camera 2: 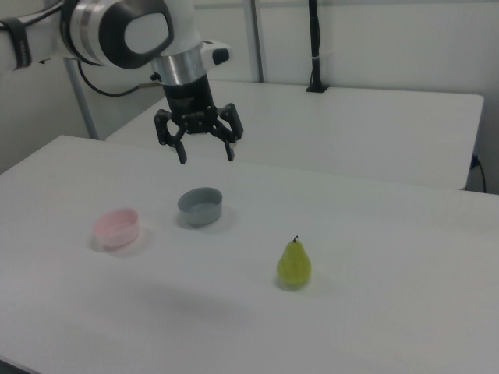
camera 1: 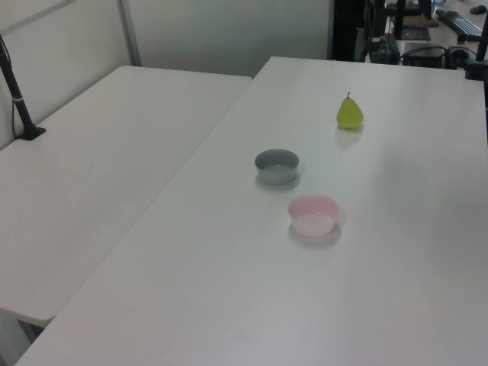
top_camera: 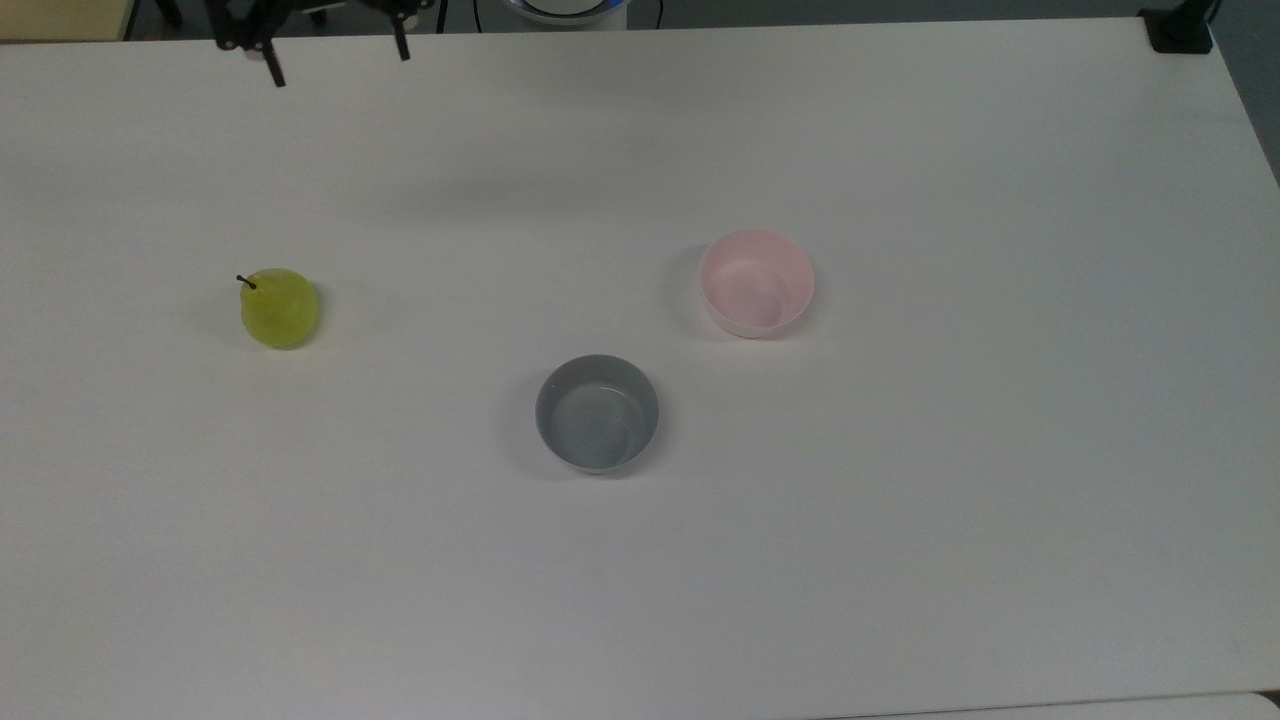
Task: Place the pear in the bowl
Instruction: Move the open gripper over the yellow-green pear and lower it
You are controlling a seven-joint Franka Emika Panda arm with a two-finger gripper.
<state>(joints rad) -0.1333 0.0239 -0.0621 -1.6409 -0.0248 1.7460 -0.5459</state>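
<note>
The yellow-green pear point(top_camera: 279, 307) stands upright on the white table at the top view's left, also seen as the pear point(camera 1: 349, 113) and the pear point(camera 2: 294, 264). The pale pink bowl point(top_camera: 757, 283) sits empty right of centre in the top view; the same bowl point(camera 1: 313, 214) point(camera 2: 117, 227) shows in the side views. My gripper point(camera 2: 207, 157) hangs open high above the table with nothing between its fingers. In the top view the gripper point(top_camera: 336, 62) is at the far edge, well beyond the pear.
A grey bowl point(top_camera: 597, 412) point(camera 2: 201, 206) stands empty between pear and pink bowl, nearer the top view's bottom. A second white table point(camera 1: 99, 152) adjoins on the left view's left. A black post point(top_camera: 1180, 28) stands at the top view's far right corner.
</note>
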